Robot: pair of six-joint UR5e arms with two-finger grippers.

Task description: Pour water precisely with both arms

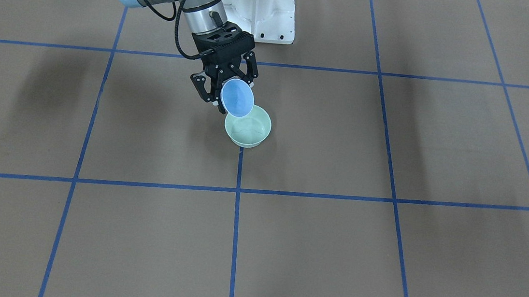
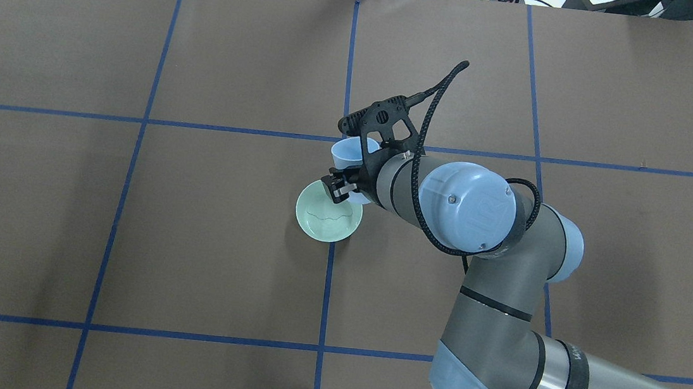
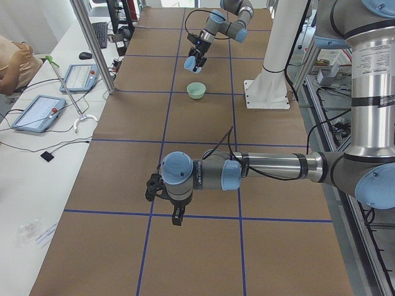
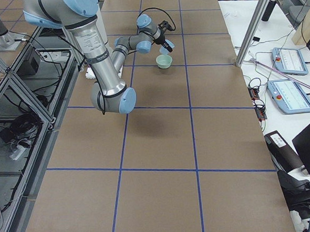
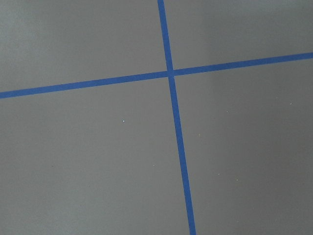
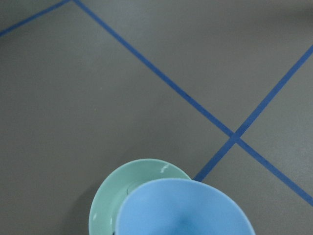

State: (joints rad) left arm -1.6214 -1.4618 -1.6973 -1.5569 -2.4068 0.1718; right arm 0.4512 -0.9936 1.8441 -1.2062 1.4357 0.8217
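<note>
Right hand (image 1: 227, 90) clamps blue cup (image 1: 237, 98), tipped over green bowl (image 1: 245, 142) holding water (image 2: 326, 217). Left hand (image 3: 176, 216): empty.

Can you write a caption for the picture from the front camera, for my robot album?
The robot's right gripper holds a blue cup tilted over a green bowl.

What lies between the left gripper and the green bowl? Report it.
Only bare brown table cover crossed by blue tape lines, seen in the exterior left view, separates the left gripper from the green bowl.
</note>
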